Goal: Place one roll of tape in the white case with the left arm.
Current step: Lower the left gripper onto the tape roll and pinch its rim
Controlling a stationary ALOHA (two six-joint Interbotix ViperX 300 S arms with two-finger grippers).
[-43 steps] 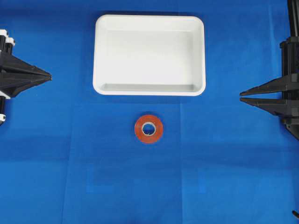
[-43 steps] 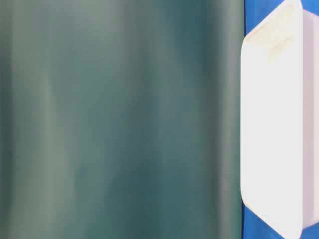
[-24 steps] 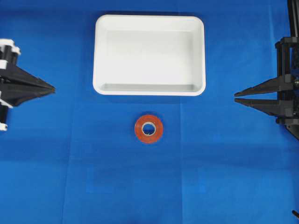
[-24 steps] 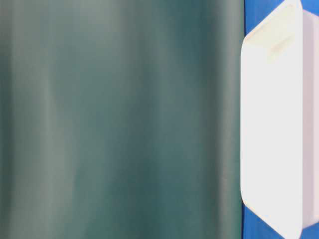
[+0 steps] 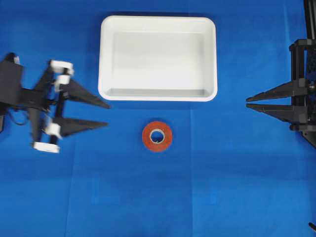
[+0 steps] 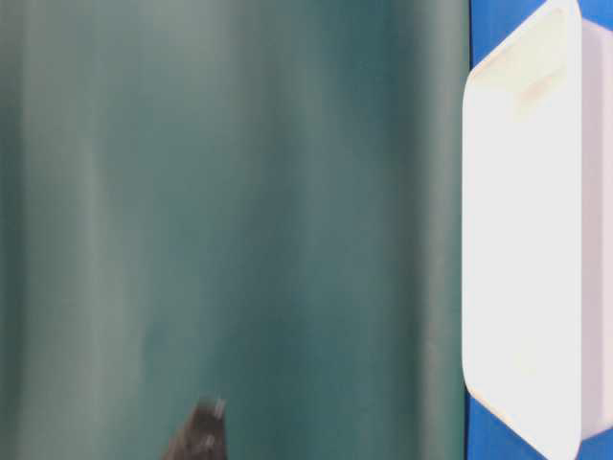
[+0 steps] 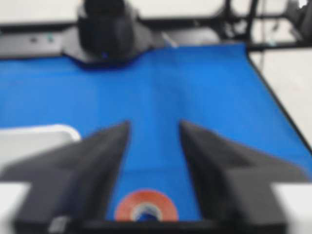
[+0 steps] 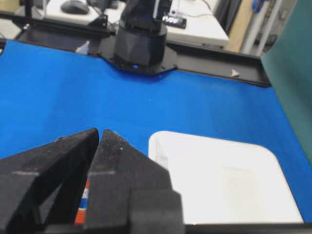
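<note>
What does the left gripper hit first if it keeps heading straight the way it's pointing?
Probably the roll of tape. The left gripper is open and points roughly at it; in the wrist view the tape sits between the fingers. Height is unclear, so it could pass above.

Bright, even light — left wrist view blurred

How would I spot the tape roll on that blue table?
Find the white case at the far side of the blue table. Just in front of it, lying flat, is the roll of tape: a small orange-red ring with a pale core, the only round thing there.
</note>
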